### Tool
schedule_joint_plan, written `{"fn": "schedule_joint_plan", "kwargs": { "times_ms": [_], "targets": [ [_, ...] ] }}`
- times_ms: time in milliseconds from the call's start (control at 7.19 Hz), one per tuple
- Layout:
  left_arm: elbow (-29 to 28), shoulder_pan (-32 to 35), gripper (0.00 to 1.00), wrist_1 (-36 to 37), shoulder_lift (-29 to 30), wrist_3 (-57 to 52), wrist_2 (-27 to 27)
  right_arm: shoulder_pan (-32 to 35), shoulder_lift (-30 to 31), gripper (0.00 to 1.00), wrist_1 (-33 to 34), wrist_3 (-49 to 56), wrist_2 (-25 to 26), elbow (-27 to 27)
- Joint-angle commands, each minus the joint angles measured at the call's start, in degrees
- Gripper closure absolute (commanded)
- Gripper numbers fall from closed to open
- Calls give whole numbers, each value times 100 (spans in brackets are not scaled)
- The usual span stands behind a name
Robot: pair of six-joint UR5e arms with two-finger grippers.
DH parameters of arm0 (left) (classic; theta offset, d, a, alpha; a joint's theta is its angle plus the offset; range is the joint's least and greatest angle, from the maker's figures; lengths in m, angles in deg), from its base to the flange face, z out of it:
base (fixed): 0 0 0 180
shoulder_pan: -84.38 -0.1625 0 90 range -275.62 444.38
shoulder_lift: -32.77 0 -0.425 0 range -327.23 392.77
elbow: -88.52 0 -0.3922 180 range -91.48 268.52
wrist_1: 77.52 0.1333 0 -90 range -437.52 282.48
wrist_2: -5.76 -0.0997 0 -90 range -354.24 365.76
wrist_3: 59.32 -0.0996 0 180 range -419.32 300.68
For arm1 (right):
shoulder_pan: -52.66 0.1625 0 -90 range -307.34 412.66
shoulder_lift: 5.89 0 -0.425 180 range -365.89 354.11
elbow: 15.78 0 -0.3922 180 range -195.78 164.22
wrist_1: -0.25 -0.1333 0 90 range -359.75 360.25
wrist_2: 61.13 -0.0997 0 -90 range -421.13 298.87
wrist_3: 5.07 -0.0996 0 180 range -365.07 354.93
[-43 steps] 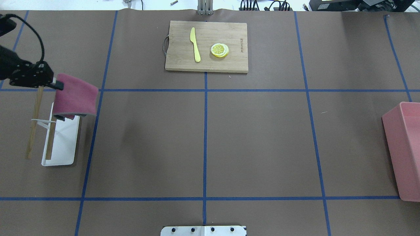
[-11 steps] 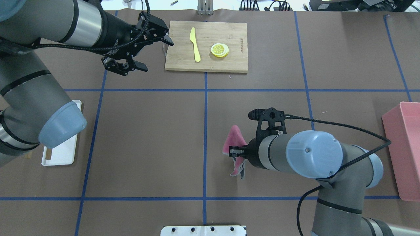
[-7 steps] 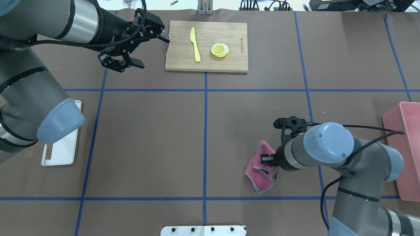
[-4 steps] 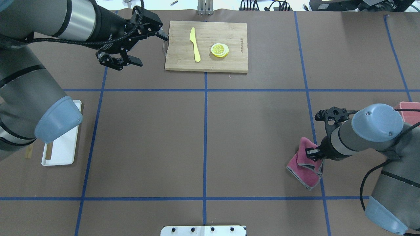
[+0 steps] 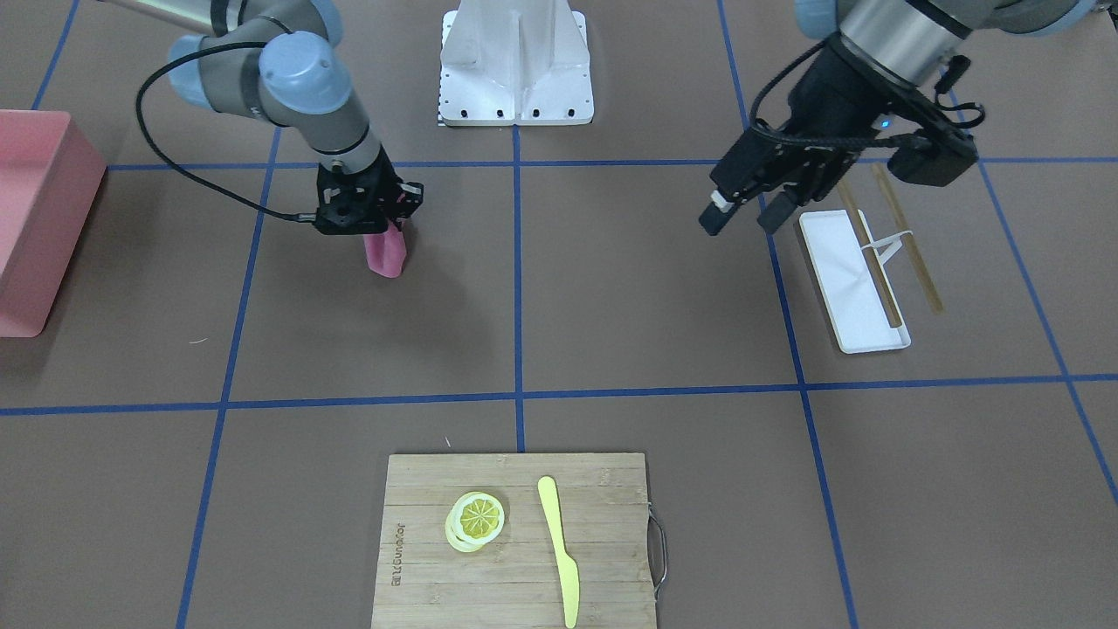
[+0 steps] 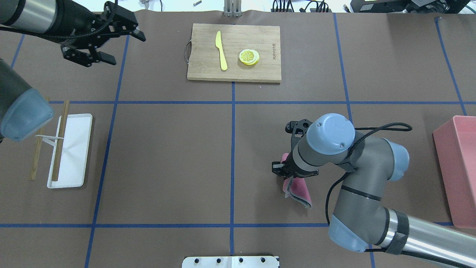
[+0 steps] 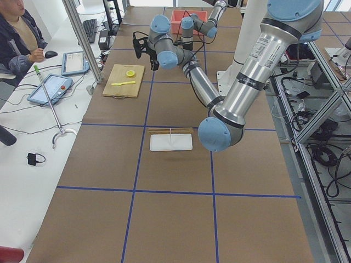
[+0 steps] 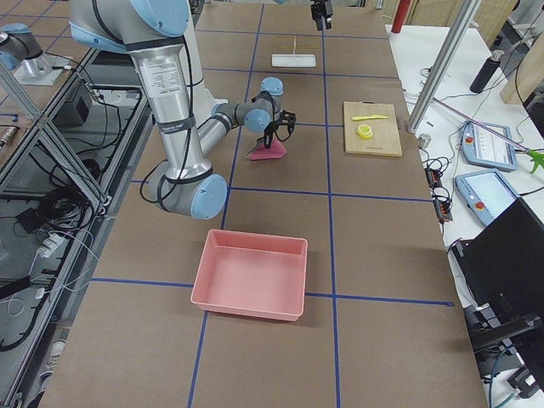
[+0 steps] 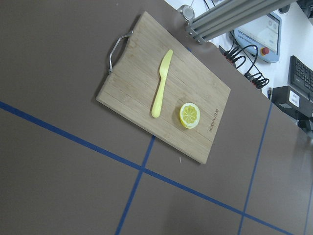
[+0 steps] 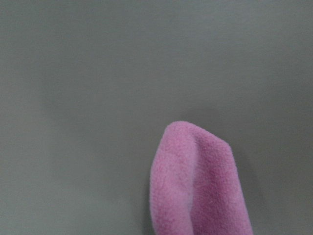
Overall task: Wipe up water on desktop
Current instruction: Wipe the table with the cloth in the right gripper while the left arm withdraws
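Note:
The desktop point(image 6: 167, 156) is a matte brown surface crossed by blue tape lines. I see no water on it. My right gripper point(image 6: 284, 169) is shut on a pink cloth point(image 6: 297, 190) that it presses onto the desktop right of centre. The cloth also shows in the front view point(image 5: 384, 253) and fills the lower right of the right wrist view point(image 10: 200, 181). My left gripper point(image 6: 128, 49) is open and empty, held above the far left of the desktop, left of the cutting board; it also shows in the front view point(image 5: 741, 223).
A bamboo cutting board point(image 6: 260, 72) with a yellow knife point(image 6: 221, 50) and a lemon slice point(image 6: 249, 57) lies at the far middle. A white tray point(image 6: 76, 156) with a wooden-stick rack sits at the left. A pink bin point(image 6: 459, 167) stands at the right edge.
The right gripper dragged the cloth right across the desktop, then back left toward the centre. The left gripper, still open, drew left away from the cutting board.

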Motion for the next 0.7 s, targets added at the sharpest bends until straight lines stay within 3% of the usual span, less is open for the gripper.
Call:
{"fn": "schedule_joint_plan", "kwargs": {
  "times_ms": [0,139,417,557],
  "targets": [
    [-26,666,2,-3,-854,-1842,323,-64,-184,100,-49,-269,75,-181],
    [-26,947,2,-3,-1171,-2573,412,207,236,100,-66,97,-74,3],
    [-9,1230,2,-3,-1637,-3289,456,752,1903,100,-58,1466,-302,880],
    [26,1310,2,-11,-1753,-3380,605,1120,2336,100,-40,1811,-573,1179]
  ]
}}
